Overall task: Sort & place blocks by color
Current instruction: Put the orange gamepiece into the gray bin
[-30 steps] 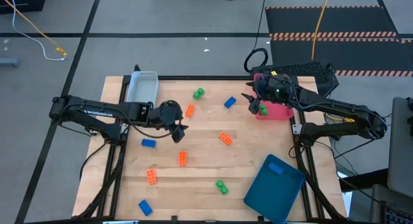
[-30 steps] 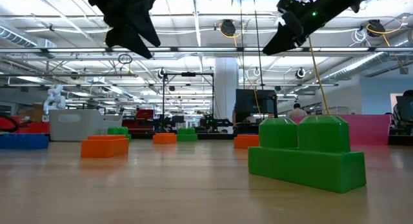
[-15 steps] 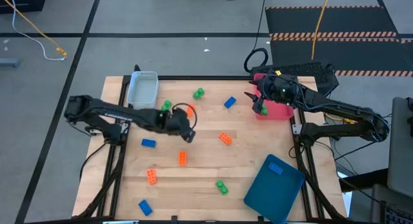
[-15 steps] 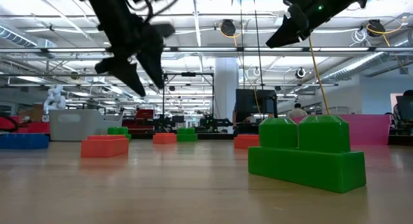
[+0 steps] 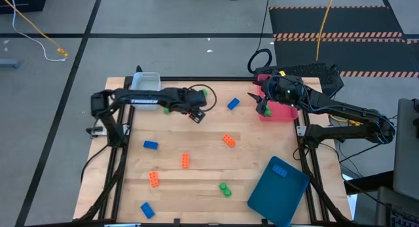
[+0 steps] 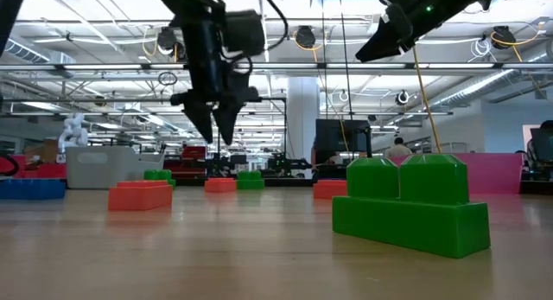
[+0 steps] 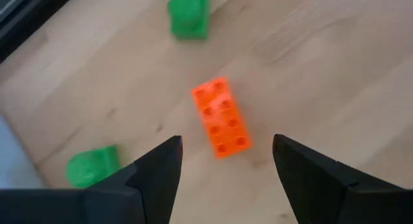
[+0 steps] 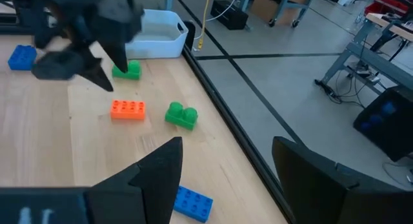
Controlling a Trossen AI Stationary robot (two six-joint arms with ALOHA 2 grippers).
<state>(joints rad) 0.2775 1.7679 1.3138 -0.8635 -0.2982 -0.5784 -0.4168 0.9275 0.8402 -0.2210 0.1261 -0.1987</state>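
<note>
Blocks lie scattered over the worktop. Left gripper hovers with fingers apart and empty above an orange block near two green blocks. Right gripper, fingers apart, hangs by the pink tray.

Both hands, left and right, hang open.

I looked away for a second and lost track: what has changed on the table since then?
The left claw swung toward the table's far edge, away from the middle, and now hangs open above an orange block lying between two green blocks. It holds nothing. The right claw stayed open by the pink tray, and no block moved.
</note>
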